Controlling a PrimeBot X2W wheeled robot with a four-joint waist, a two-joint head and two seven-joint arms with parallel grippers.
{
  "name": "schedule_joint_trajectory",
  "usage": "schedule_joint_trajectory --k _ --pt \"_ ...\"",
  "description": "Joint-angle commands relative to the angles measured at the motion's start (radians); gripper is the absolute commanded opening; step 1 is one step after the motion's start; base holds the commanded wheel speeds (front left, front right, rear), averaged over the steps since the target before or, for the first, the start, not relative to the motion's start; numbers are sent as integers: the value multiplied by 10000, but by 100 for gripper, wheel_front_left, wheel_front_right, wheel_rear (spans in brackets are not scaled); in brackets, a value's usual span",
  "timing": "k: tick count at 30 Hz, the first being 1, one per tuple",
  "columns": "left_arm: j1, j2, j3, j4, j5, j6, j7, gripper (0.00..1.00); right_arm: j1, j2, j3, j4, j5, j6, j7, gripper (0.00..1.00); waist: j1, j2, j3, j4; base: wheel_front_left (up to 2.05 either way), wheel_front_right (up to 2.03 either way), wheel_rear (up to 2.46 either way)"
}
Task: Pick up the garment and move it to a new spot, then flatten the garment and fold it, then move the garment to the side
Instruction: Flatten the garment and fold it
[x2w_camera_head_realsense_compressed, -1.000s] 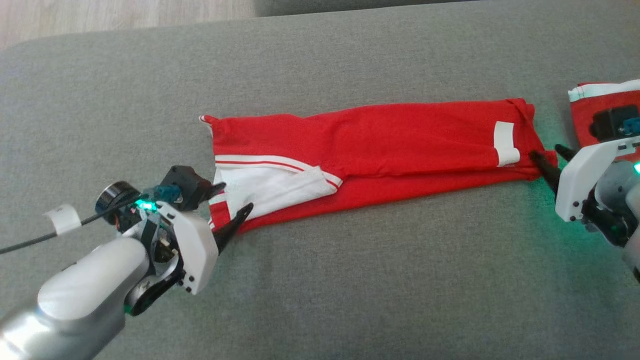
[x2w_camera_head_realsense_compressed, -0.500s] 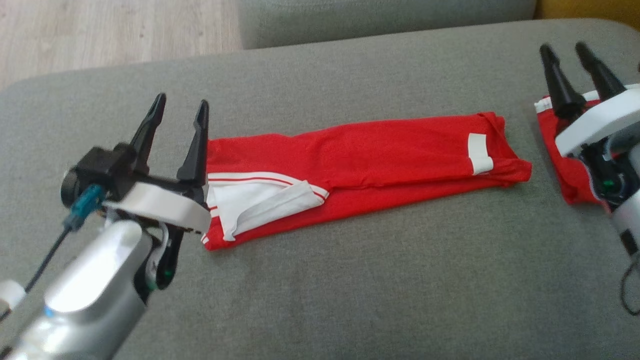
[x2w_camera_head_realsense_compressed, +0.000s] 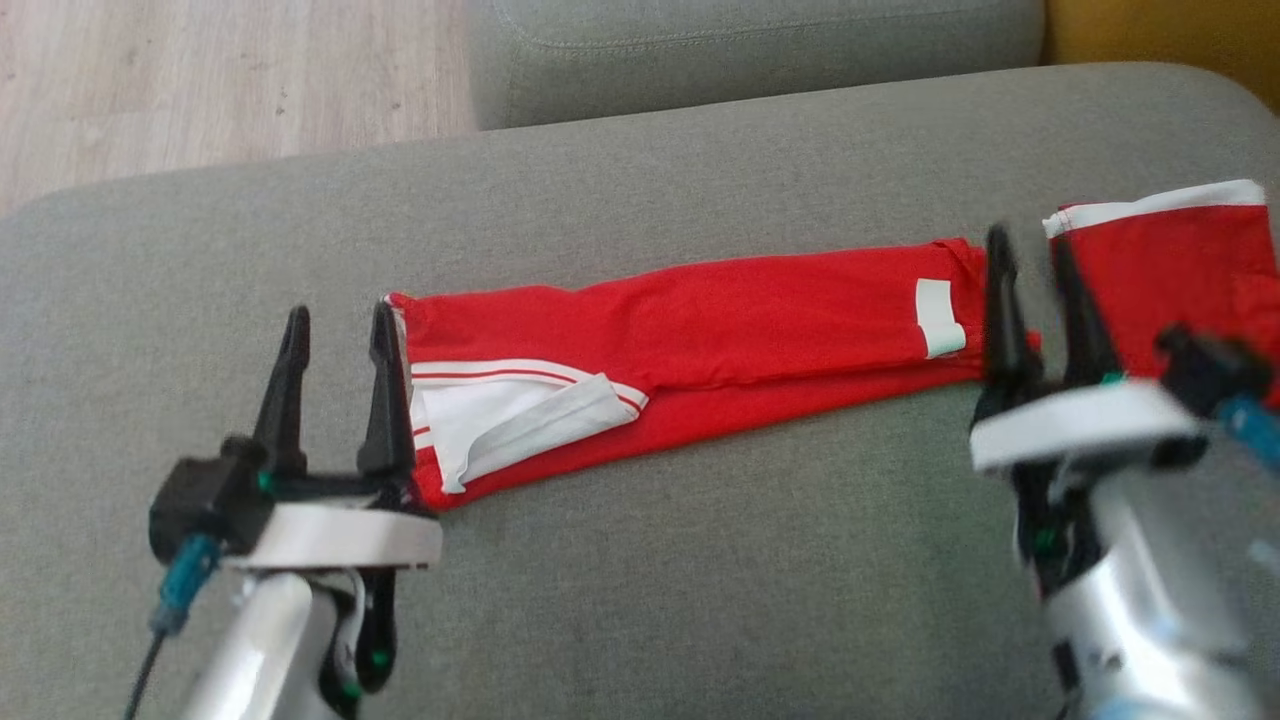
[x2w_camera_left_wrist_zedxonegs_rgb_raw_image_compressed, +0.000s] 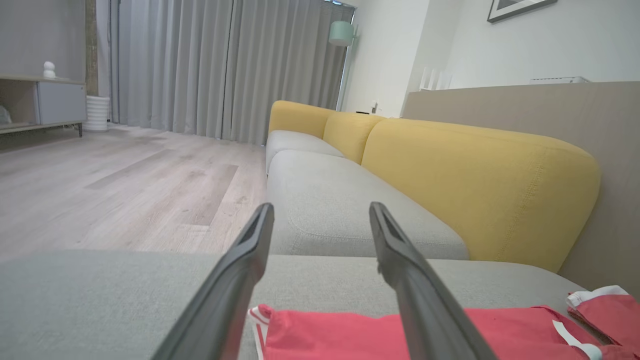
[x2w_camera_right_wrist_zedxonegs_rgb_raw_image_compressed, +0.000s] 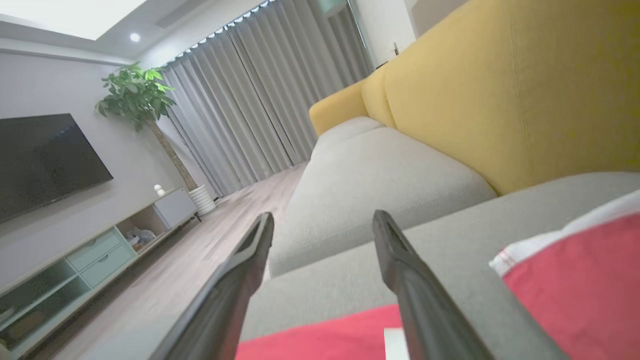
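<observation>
The left gripper (x2w_camera_head_realsense_compressed: 340, 310), a second ago bent down onto the white-sleeved end of the shirt (x2w_camera_head_realsense_compressed: 720, 320), now stands clear of it at the lower left of the frame, its fingers spread and pointing up. The right gripper (x2w_camera_head_realsense_compressed: 1028, 240), then at the shirt's right corner, is likewise off it at the lower right, spread and empty. The camera has tilted up, showing more wooden floor (x2w_camera_head_realsense_compressed: 200, 80) at the upper left.

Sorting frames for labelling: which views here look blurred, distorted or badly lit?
Head view: right gripper motion-blurred; left gripper and garment sharp. Left wrist view: crisp, fingers stretched by the wide angle. Right wrist view: room tilted, ceiling panel washed out.
</observation>
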Motion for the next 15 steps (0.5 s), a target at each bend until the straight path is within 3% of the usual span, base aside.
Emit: schedule_joint_trajectory --k 1,7,15 --pt "15 -252 801 -279 281 -215 -61 100 378 349 -262 -525 -505 -7 -106 100 1 -1 -30 -8 0 0 0" --pt "1030 -1329 1653 484 1106 -1066 -61 100 1768 804 -1051 -1203 -1379 -7 -107 100 1 -1 -82 22 0 0 0" --pt "987 -1854 2389 842 1901 -1840 -62 100 1928 817 -759 -1393 -1341 -7 -108 100 1 -1 171 108 0 0 0"
